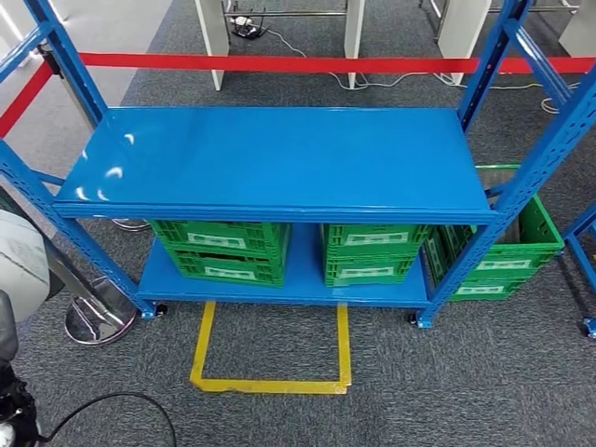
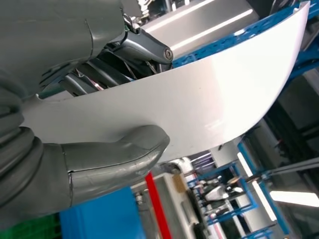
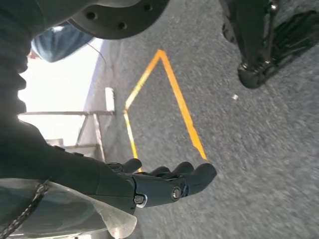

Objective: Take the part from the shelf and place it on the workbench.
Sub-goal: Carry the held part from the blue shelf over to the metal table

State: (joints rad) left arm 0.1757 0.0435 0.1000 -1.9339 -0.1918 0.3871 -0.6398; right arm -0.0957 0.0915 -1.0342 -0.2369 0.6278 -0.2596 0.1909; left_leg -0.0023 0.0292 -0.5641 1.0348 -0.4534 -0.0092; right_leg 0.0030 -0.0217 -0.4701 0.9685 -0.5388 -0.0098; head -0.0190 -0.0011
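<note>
The left hand (image 2: 94,124) has the part (image 2: 211,94) — a long, curved white panel — clamped between its thick thumb (image 2: 124,152) on one face and the darker fingers (image 2: 112,59) on the other. The grip sits near one end, so most of the panel sticks out beyond the hand, unsupported. In the head view a pale edge of the panel (image 1: 21,261) shows low at the left, off the shelf (image 1: 274,158), whose blue top deck lies bare. Green crates (image 1: 224,251) sit on the lower deck.

The right hand (image 3: 165,184) hangs over grey carpet near a yellow floor marking (image 3: 177,99), fingers straight and close together, holding nothing.

So the pick looks done, and the step in hand is the carry to the counter, which I cannot see in any view. To do it well, the thumb should keep firm pressure, since a panel held at one end will want to lever downward and twist in the hand. The free end is the hazard: it reaches close to the blue uprights (image 1: 63,56) and the red barrier tape (image 1: 317,63), so any turn should be slow and wide. Bringing the empty right hand under the far end would steady it — if reach allows. At the counter, lower it flat before letting go.
</note>
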